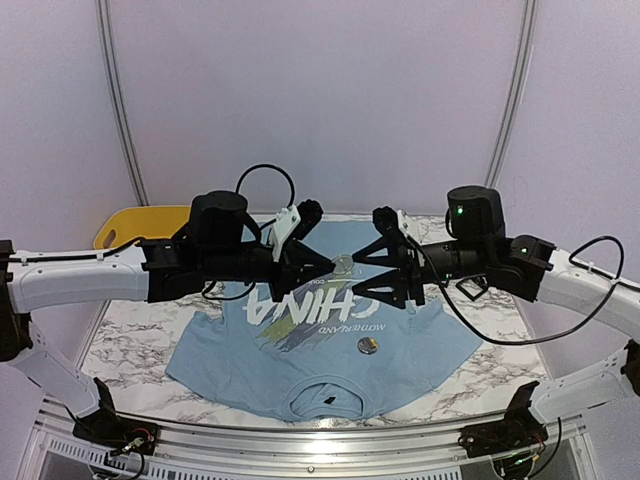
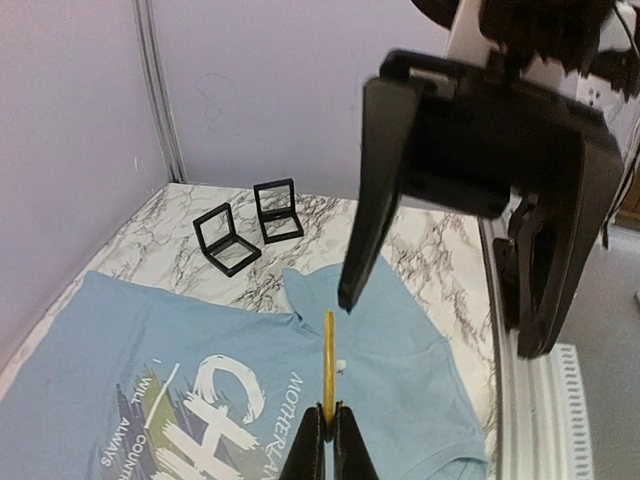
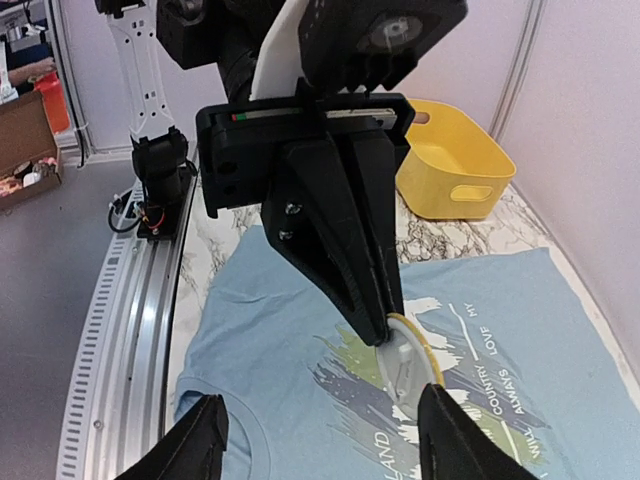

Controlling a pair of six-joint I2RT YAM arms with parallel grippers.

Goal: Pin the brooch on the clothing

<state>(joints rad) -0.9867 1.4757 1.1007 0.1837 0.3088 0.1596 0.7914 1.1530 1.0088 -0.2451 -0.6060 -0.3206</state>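
The left gripper is clamped on the round, yellow-rimmed white brooch, holding it in the air above the light blue short-sleeved T-shirt with white "CHINA" lettering. The right gripper, also above the T-shirt, faces the brooch with its fingers spread wide apart.

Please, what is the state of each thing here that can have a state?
T-shirt: spread flat, print up.
Brooch: held above the T-shirt, not pinned.
Left end effector: shut on the Brooch.
Right end effector: open, holding nothing.
Two black cases: open.
Yellow bin: upright.
Small round piece: lying loose on the T-shirt.
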